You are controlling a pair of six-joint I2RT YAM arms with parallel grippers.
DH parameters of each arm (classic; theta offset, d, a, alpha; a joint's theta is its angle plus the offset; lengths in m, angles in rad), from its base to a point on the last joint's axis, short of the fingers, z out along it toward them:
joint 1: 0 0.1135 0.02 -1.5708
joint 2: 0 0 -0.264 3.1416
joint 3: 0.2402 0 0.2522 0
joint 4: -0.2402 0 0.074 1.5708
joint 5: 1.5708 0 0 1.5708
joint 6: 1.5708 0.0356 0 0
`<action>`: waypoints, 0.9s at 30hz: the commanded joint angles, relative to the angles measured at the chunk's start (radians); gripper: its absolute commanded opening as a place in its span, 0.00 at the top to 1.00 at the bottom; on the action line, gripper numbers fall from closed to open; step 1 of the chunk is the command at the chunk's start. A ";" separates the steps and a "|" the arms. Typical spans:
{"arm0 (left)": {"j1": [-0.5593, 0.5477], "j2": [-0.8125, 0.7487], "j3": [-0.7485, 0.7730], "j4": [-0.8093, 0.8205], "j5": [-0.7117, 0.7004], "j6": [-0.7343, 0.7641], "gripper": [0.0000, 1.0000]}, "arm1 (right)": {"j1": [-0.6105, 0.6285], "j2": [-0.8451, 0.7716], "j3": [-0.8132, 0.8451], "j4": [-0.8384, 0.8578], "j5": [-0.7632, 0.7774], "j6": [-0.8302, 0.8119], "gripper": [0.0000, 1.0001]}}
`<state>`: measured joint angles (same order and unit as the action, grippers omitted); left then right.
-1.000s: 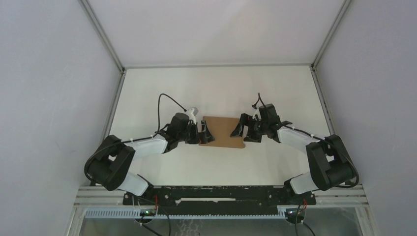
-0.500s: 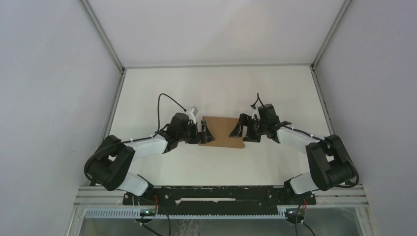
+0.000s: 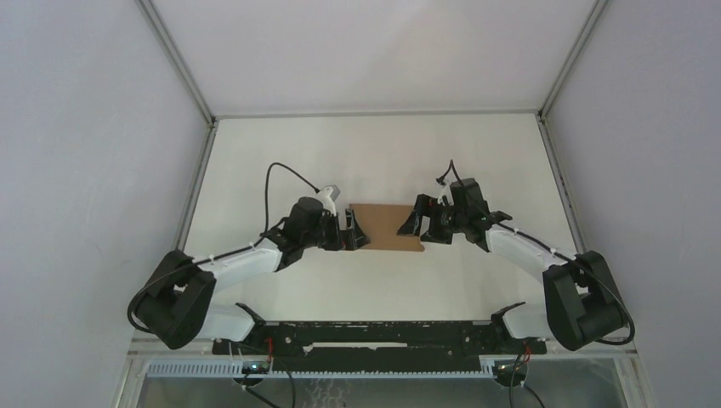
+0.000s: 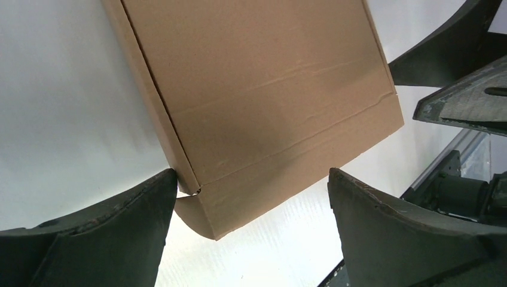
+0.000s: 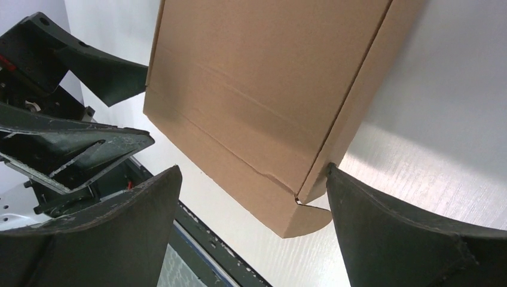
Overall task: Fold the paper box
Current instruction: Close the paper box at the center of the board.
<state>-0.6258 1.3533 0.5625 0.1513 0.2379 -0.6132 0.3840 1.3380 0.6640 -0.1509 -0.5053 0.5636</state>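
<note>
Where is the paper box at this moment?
In the top view the paper box is tilted with one edge off the table, directly between the left end effector and the right end effector.

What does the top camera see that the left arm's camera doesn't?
Only the top view: the left arm and right arm whole, the whole table and the walls. Only the left wrist view: crease lines across the paper box and a rounded tab poking out at one corner. Both: the box tilted with one edge off the table, open jaws at both its ends.
</note>
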 commanded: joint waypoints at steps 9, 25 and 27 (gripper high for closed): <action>-0.023 -0.225 0.001 -0.115 0.000 -0.016 0.00 | 0.020 -0.153 0.023 -0.071 -0.024 0.007 0.00; -0.029 -0.357 0.042 -0.252 0.026 -0.045 0.00 | 0.024 -0.252 0.054 -0.180 -0.055 0.031 0.00; -0.029 -0.363 0.060 -0.276 0.042 -0.049 0.00 | 0.026 -0.259 0.059 -0.189 -0.062 0.037 0.00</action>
<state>-0.6460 1.0195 0.5632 -0.0834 0.2424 -0.6380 0.4000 1.1118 0.6670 -0.3172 -0.5392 0.5793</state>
